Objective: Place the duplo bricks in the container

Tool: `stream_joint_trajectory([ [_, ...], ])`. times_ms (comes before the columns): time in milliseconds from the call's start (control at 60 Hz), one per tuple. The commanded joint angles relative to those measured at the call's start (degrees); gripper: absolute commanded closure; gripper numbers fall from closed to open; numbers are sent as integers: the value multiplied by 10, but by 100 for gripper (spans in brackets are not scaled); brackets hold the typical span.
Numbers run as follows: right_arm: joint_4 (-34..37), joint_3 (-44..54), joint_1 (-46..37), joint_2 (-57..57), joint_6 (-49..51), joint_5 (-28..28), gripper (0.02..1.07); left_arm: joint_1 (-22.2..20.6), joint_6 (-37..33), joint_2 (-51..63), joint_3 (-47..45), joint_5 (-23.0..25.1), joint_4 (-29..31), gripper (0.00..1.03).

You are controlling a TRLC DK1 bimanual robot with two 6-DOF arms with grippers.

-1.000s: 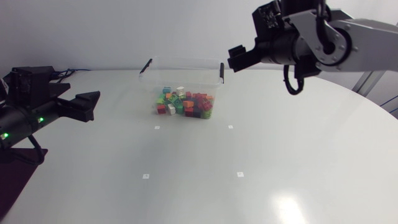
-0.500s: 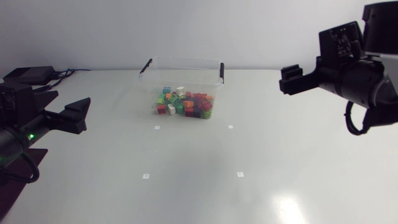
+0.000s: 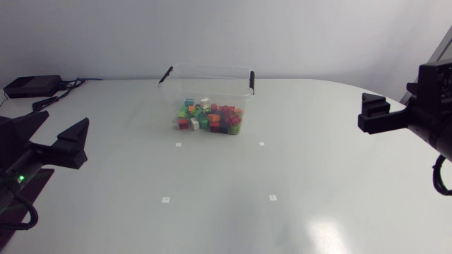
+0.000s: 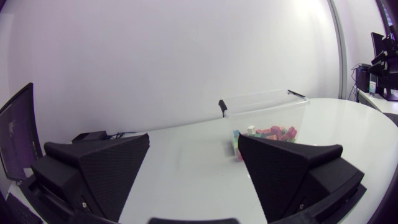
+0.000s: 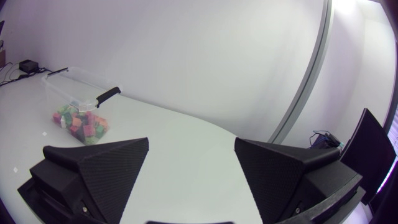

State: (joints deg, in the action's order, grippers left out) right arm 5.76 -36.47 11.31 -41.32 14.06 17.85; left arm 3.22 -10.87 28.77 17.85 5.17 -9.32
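a: how many of each, then?

b: one clear container (image 3: pixel 205 88) at the far side of the table (image 3: pixel 339 183), with two black clips, one (image 3: pixel 166 74) on each short end (image 3: pixel 251 79). two grippers. four small white marks on the tabletop, set out as a square nearer than the box: two close to it (image 3: pixel 178 144) (image 3: pixel 261 144) and two further out (image 3: pixel 166 200) (image 3: pixel 272 197).

a: and the duplo bricks?

b: one heap of duplo bricks (image 3: pixel 210 118), all lying inside the container on its floor. red, green, orange, white and teal show, but they are too small and too piled up to count singly.

a: where do they lie from the left gripper?

b: the left gripper (image 4: pixel 194 149) has its two wedge fingers spread wide, with bare tabletop, one end of the container and a few bricks seen through the gap. the bricks sit well ahead of it, and the tip of one finger (image 4: pixel 292 174) hides the near edge of the heap.

a: the right gripper?

b: the right gripper (image 5: pixel 191 144) is also parted wide and holds nothing. box and bricks lie far ahead and off to one side, outside the gap, beyond one finger (image 5: pixel 93 174).

a: from above?

b: the grippers sit at opposite sides of the table, both well apart from the container, touching neither it nor the bricks.
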Motion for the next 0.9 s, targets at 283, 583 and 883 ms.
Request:
stream_joint_trajectory([
  [283, 2, 105, -24, 130, 32, 2, 7, 7, 14, -99, -67, -6, 10, 4],
  [583, -17, 185, -52, 217, -21, -54, 7, -5, 43, -158, -101, -20, 36, 4],
  [883, -35, 265, -79, 305, -74, -109, 8, -17, 72, -216, -136, -34, 61, 4],
])
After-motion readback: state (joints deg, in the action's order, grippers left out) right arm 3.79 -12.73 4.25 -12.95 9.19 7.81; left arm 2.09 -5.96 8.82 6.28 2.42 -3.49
